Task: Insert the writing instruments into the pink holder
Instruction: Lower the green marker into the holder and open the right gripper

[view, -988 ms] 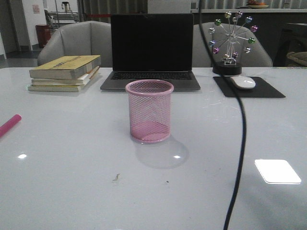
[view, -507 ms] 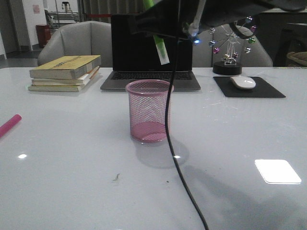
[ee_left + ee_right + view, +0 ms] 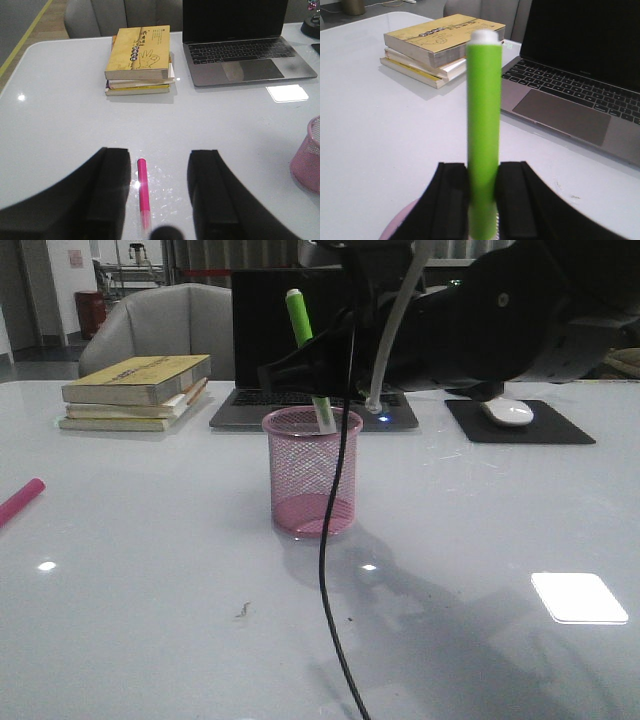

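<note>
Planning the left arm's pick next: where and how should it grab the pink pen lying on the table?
Grip the pink pen mid-barrel, coming straight down. It lies flat on the table, so only the top and long sides are reachable. In the left wrist view it runs lengthwise between the open left gripper fingers, so closing across its width should work. The right gripper holds the green pen.
</note>
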`<act>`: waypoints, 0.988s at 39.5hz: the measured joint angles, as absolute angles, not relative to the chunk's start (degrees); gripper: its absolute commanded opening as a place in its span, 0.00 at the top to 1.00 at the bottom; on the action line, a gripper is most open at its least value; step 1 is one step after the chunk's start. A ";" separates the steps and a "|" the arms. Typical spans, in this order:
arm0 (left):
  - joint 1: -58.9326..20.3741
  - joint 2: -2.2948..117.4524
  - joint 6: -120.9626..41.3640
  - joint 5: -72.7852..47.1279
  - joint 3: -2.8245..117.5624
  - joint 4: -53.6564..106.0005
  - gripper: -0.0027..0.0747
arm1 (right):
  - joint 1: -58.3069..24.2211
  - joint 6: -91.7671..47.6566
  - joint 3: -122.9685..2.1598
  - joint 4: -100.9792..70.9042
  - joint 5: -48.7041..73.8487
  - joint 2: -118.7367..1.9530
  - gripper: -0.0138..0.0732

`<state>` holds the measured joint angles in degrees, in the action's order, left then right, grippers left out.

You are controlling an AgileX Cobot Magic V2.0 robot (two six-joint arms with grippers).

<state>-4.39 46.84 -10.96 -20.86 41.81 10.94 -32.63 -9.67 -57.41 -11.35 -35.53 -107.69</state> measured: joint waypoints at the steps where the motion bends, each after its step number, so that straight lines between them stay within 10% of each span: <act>1: -4.39 46.84 -10.96 -20.86 41.81 10.94 0.51 | -32.63 -9.67 -57.41 -10.56 -35.53 -107.69 0.68; 7: -4.39 46.84 -10.96 -20.86 41.81 10.94 0.51 | -32.63 -9.63 -57.41 -7.05 -35.59 -107.69 0.48; 22: -4.39 46.84 -10.96 -20.86 41.81 10.94 0.51 | -32.63 -10.91 -57.41 -7.71 -34.02 -106.30 0.49; 39: -4.39 46.84 -10.96 -20.86 41.81 10.94 0.51 | -22.43 -32.10 -57.41 -25.29 -10.75 -78.68 0.49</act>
<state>-4.39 46.84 -10.96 -20.86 41.81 10.94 -22.43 -32.10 -57.41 -25.29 -10.75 -78.68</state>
